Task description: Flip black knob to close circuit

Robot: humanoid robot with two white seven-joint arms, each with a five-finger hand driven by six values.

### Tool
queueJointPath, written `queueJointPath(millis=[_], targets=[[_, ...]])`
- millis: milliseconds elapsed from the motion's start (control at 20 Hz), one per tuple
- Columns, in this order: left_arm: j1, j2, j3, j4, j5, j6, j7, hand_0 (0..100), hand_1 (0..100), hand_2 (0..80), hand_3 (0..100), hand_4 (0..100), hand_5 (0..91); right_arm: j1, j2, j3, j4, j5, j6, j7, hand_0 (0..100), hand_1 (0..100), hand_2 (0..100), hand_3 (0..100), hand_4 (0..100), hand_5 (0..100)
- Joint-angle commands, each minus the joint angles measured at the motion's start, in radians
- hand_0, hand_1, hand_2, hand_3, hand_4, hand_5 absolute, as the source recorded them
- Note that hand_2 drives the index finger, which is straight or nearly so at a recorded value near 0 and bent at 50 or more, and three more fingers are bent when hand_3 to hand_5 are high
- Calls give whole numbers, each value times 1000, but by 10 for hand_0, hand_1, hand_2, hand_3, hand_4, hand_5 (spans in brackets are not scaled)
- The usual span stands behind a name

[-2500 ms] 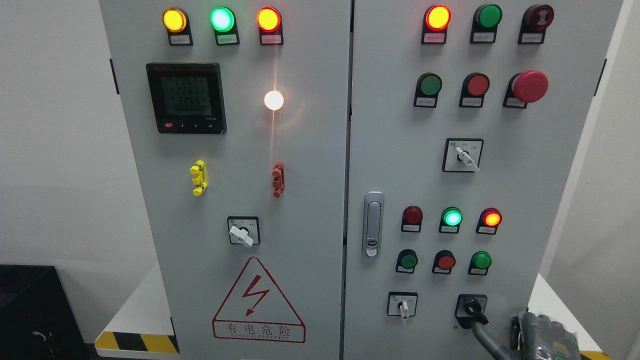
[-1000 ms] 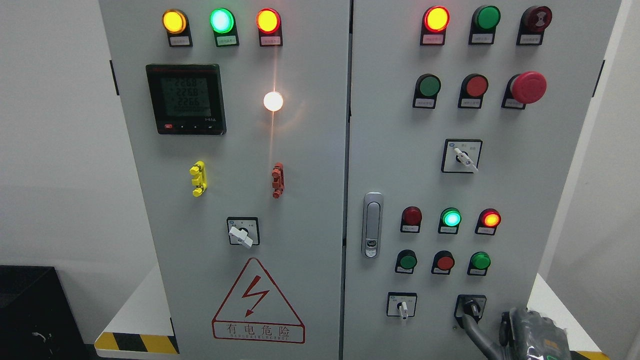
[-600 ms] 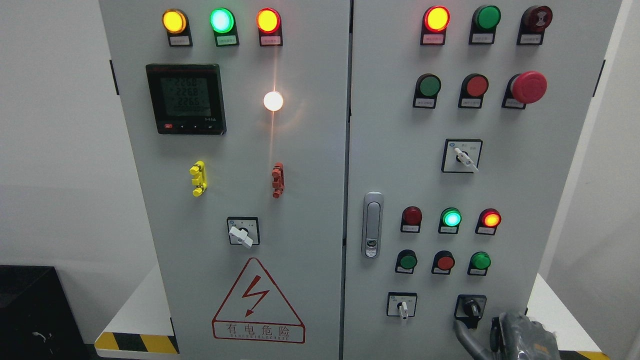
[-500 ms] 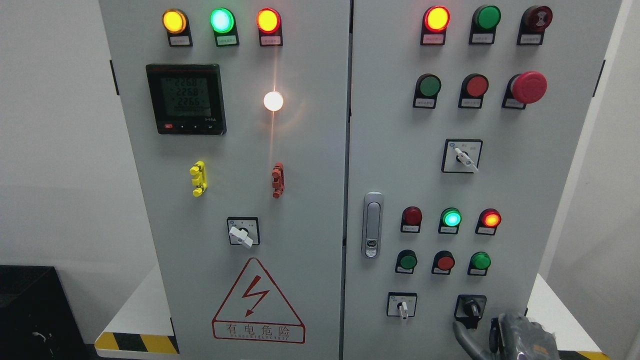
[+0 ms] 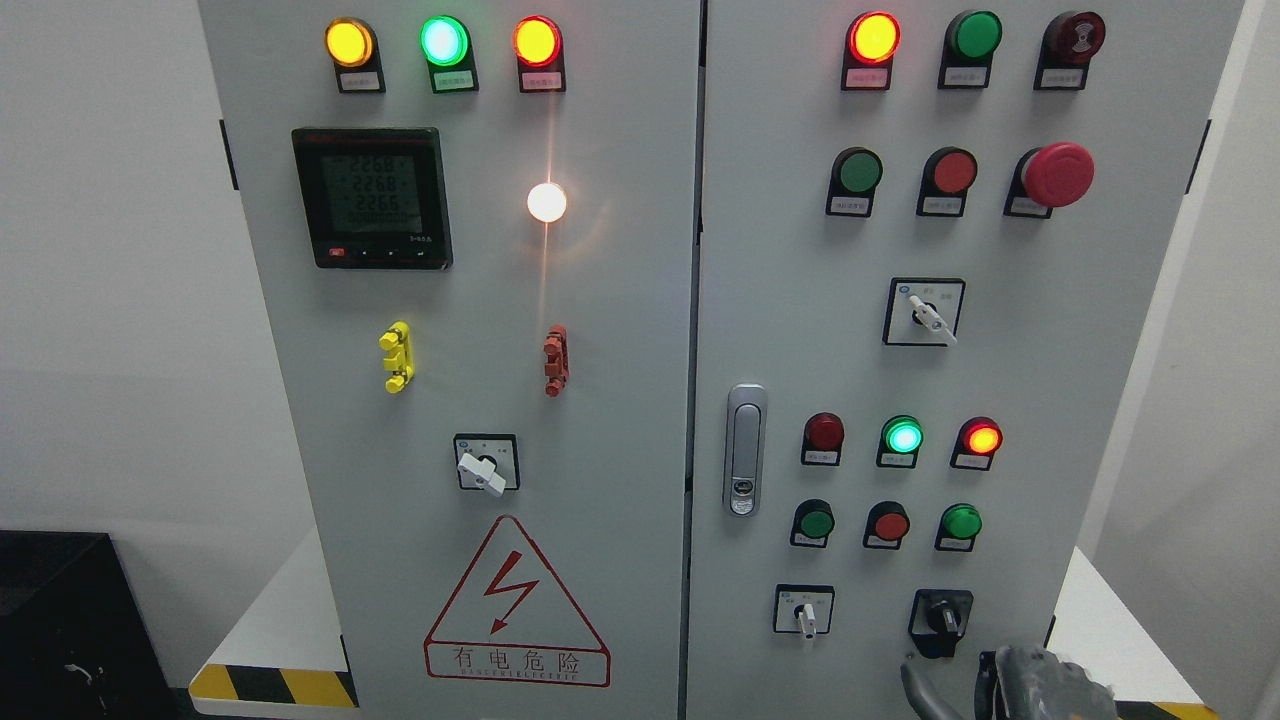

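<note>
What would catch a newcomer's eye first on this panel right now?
Probably the glaring white lamp on the left door, beside the digital meter. Next, the big red mushroom button at the upper right. At the lower right, the right hand sits just below the black knob, not touching it.

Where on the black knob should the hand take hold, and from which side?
Pinch the black knob by its raised bar, which stands roughly upright, fingers on its two flat sides. Come from below right, where the right hand already sits just under it.
</note>
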Motion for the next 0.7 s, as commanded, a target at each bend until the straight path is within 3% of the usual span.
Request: queueJointPath(millis=[0,100,350,450,550,600,650], targets=[[23,0,0,-29,0,0,0,120,556,0,0,0,0,77,63,35,-148,-141,11,-24,0,33,717,1000,908,947],[23,0,0,-29,0,0,0,120,556,0,0,0,0,114,90,36,-168,-202,8,-53,0,39,680,994,894,916],[23,0,0,-29,0,0,0,120,556,0,0,0,0,169,97,33,-203,-423,-1,-170,0,55,565,858,818,786],[23,0,0,-29,0,0,0,120,556,0,0,0,0,195,107,32,-211,-475,-18,-196,0,61,506,793,747,734],[23,0,0,-29,0,0,0,120,556,0,0,0,0,226,110,23,-216,-552,-79,-204,0,61,405,658,630,611],[23,0,0,-29,0,0,0,120,556,0,0,0,0,238,110,21,-214,-590,-105,-222,0,60,393,653,619,586],[23,0,0,-29,0,0,0,120,556,0,0,0,0,251,110,21,-214,-624,-117,-242,0,58,352,585,568,524]])
